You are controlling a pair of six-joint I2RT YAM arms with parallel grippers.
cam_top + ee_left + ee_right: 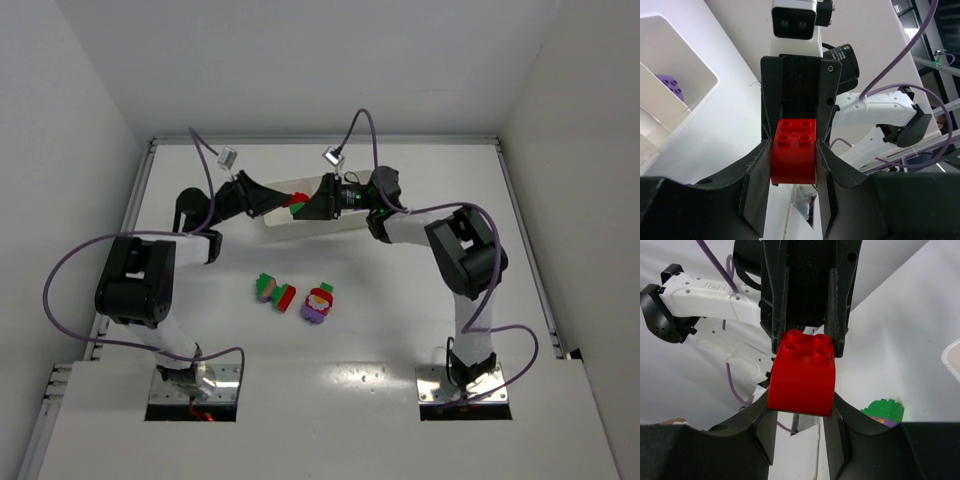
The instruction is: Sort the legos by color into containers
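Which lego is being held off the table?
The red brick joined to a green one, clamped between the left gripper and right gripper; the two mixed-colour clumps lie loose on the table.

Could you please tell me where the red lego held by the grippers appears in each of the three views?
Top external: red lego upper centre, overlapping the white tray.
Left wrist: centre, clamped in the left gripper; tray upper left.
Right wrist: centre, clamped in the right gripper; tray corner at right edge.
Shared landmark: the white tray.

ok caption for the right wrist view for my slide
Right end effector grips a red brick while the left end effector holds its far end
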